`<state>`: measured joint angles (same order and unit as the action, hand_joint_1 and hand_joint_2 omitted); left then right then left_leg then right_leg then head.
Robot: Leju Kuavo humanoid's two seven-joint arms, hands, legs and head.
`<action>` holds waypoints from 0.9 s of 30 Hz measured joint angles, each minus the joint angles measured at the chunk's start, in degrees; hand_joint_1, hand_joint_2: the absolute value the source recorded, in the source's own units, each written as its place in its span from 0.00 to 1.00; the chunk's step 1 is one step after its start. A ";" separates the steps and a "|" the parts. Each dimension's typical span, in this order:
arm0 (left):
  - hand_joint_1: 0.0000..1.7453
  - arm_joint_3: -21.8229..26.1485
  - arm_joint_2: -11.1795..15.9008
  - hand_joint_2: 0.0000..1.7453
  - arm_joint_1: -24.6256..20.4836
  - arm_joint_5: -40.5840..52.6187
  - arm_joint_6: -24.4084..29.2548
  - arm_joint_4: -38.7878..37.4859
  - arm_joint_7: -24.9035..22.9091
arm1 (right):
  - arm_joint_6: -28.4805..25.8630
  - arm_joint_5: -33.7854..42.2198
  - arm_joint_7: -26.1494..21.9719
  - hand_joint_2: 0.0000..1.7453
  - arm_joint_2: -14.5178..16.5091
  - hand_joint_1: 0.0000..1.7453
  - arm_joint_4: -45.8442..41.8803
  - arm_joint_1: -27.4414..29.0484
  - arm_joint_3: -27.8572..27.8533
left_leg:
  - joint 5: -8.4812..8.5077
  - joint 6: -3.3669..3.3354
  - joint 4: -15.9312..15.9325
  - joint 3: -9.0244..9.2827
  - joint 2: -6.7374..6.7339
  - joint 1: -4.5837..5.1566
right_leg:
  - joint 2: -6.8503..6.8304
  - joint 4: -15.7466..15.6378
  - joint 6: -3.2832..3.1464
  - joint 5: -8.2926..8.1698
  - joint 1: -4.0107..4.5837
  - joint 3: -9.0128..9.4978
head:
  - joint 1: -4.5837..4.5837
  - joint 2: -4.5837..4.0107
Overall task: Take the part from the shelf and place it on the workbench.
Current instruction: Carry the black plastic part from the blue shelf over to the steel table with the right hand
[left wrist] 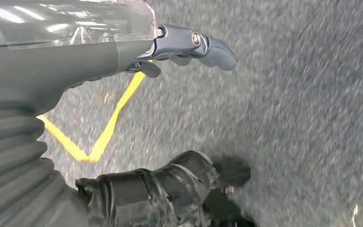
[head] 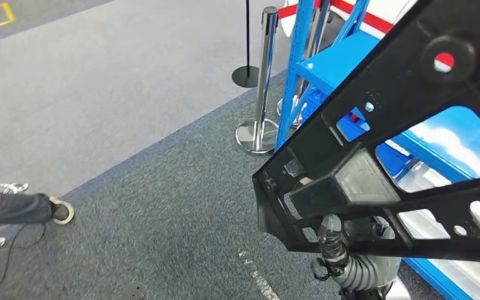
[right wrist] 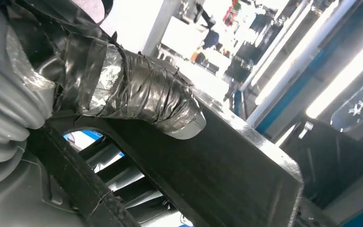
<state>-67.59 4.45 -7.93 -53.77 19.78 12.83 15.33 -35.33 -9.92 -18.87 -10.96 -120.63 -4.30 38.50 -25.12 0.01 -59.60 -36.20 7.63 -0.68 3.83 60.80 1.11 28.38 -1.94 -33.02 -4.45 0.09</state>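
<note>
**Part carried beside the shelf**

My right robot hand (head: 332, 245) grasps the black frame-like part (head: 375, 144), filling the right of the head view before the blue shelf (head: 325, 65). My left robot hand (left wrist: 170, 47) hangs released over grey carpet (left wrist: 302, 104).

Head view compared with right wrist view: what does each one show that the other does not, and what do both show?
Head view alone: the grey carpet, two chrome posts, a person's shoe, and a wide stretch of the open frame of the black part.

Right wrist view alone: the taped thumb pressed on the part's edge, close up, and bright ceiling lights.

Both: the right hand holding the black part, and the blue shelf behind it.
</note>
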 joint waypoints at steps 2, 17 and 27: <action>0.00 -0.03 -0.02 1.00 0.26 0.02 0.02 0.03 -0.03 | 0.01 0.00 -0.01 1.00 0.09 1.00 0.00 0.02 0.01 | -0.66 0.60 -1.21 -0.78 -1.98 0.06 | -1.37 -0.35 -0.71 -0.28 -0.08 0.21 | -0.30 0.00; 0.00 -0.90 0.14 1.00 0.02 0.50 0.11 0.07 -0.68 | 0.49 0.02 -0.02 1.00 0.23 1.00 -0.01 0.14 -0.01 | -0.10 -2.06 1.48 1.50 -9.27 1.29 | -9.39 -0.97 -0.04 0.86 1.13 1.38 | -0.73 0.00; 0.00 -1.49 0.06 1.00 -0.40 1.57 -0.36 0.07 -1.86 | 0.94 0.94 -0.05 1.00 0.21 1.00 0.10 0.13 -0.01 | -0.46 -1.88 0.41 1.49 -2.03 0.63 | -1.37 2.56 0.93 -0.03 0.01 -1.54 | -0.31 0.00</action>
<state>-69.07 4.51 -8.34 -52.19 19.43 12.90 13.47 -34.39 -8.98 -18.92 -10.75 -120.53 -4.17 38.49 -25.58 -1.87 -59.18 -34.71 5.61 -0.06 2.46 63.35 2.04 28.35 -1.93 -34.56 -4.75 0.09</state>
